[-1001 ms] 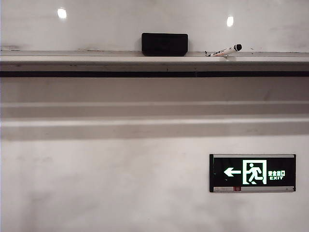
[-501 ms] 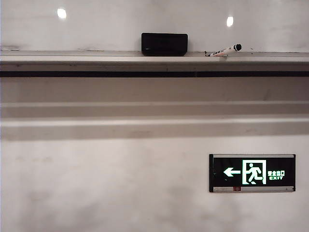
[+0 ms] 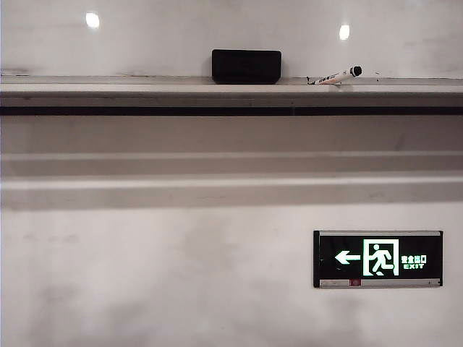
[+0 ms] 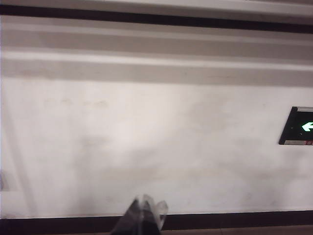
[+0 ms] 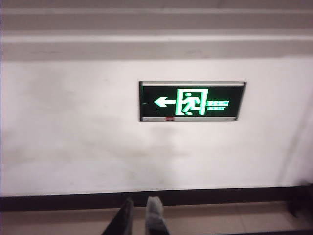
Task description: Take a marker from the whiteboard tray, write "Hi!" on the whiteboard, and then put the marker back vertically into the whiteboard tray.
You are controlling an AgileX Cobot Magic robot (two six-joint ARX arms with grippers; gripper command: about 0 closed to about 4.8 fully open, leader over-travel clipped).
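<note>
The marker (image 3: 335,75) lies slanted on the whiteboard tray (image 3: 145,88) right of centre, with its black cap raised toward the whiteboard (image 3: 181,36). Neither gripper shows in the exterior view. My left gripper (image 4: 146,205) hangs low in front of the bare wall below the tray, its fingertips pressed together and empty. My right gripper (image 5: 142,205) is also low, near the dark skirting under the exit sign. A narrow gap parts its two fingers and nothing is between them. Both grippers are far from the marker.
A black eraser block (image 3: 246,66) stands on the tray left of the marker. A lit green exit sign (image 3: 377,258) is fixed to the wall at the lower right. Pale wall mouldings (image 3: 217,181) run under the tray.
</note>
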